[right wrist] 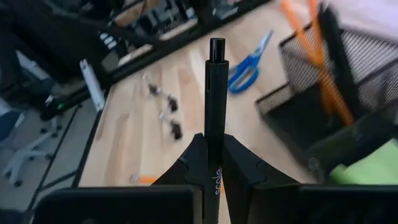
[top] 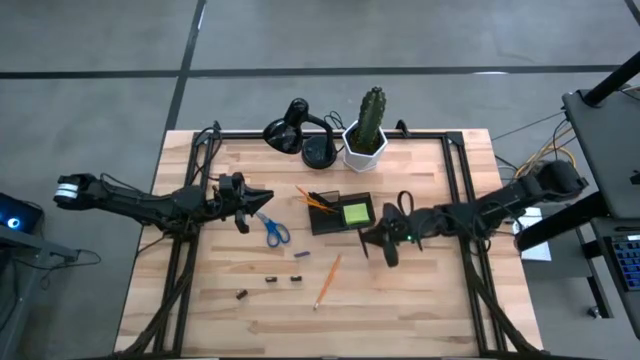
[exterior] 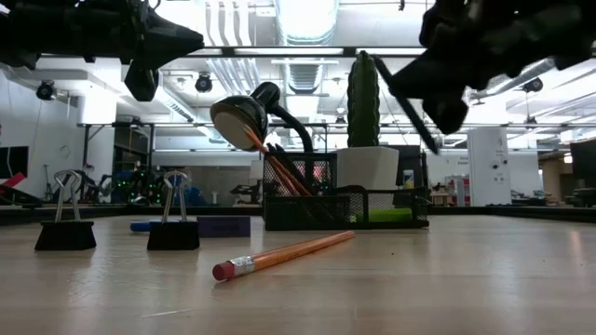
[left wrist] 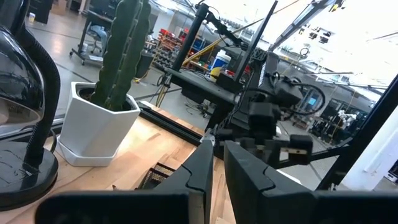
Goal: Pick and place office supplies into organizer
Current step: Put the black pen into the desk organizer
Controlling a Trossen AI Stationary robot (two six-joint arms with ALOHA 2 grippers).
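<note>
Pencils: 1 orange wooden pencil (top: 328,281) loose on table, 2 in black mesh organizer (top: 341,214)
Clips: 2 black binder clips (exterior: 65,224) clear, rest blurry
My right gripper (top: 385,246): clamped on thin black pen (right wrist: 216,106)
My left gripper (top: 254,203): closed, empty

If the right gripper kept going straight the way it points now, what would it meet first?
Probably the blue-handled scissors. The right gripper, shut on a black pen, points across the table past the organizer; depth is unclear, so it might pass above them.

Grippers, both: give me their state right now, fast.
Left gripper: shut, holding nothing, above the table near the scissors.
Right gripper: shut on a black pen, beside the organizer.
</note>
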